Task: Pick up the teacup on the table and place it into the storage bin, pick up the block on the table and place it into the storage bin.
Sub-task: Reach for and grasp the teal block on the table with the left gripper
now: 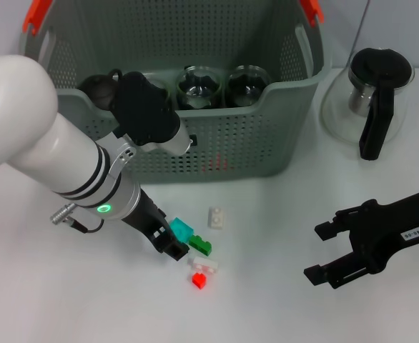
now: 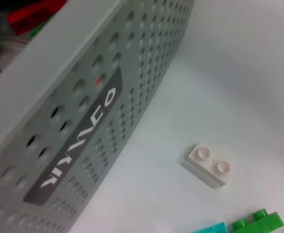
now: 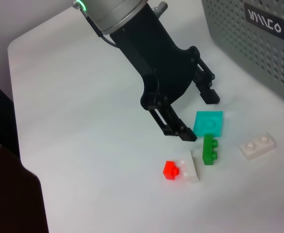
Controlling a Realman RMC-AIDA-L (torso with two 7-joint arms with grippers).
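Now left gripper (image 1: pixel 175 239) low over table (image 1: pixel 267 307), jaws spread just beside teal block (image 1: pixel 181 229). Beside storage bin (image 1: pixel 217 153). Right gripper (image 1: pixel 324 250) parked, spread wide.

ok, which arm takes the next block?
Left. The left gripper hangs right over the blocks with open jaws just beside the teal block, close to the storage bin. The right gripper sits off to the side, open and empty.

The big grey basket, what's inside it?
Inside the basket sit two glass cups and a dark round thing. The left arm and front wall hide the rest.
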